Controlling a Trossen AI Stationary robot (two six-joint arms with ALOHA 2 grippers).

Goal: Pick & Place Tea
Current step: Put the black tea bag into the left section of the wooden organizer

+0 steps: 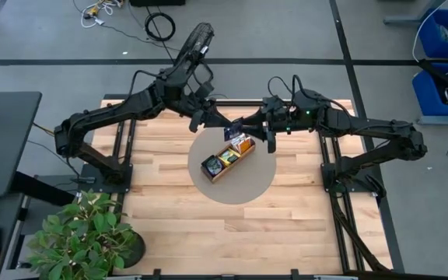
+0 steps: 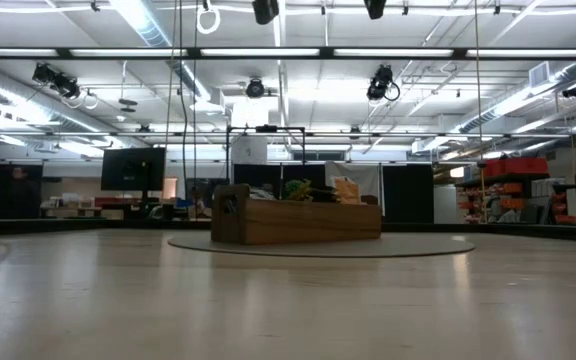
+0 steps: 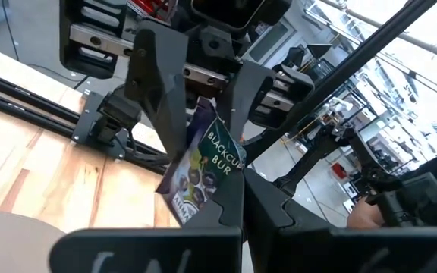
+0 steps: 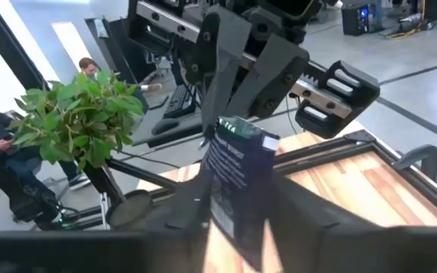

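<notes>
Handover above the wooden tray [image 1: 222, 170]: we see a dark navy tea packet [image 3: 203, 171] aloft between both grippers. Left gripper [image 1: 222, 123] is clamped shut on it; right gripper [image 1: 249, 124] has half-closed fingers [image 4: 294, 220] flanking the packet, contact unclear.

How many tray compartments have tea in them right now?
3. In the wooden tray, the near end holds dark packets, the middle green, the far end orange. Packets underneath may be hidden. One navy packet hangs between both grippers above.
</notes>
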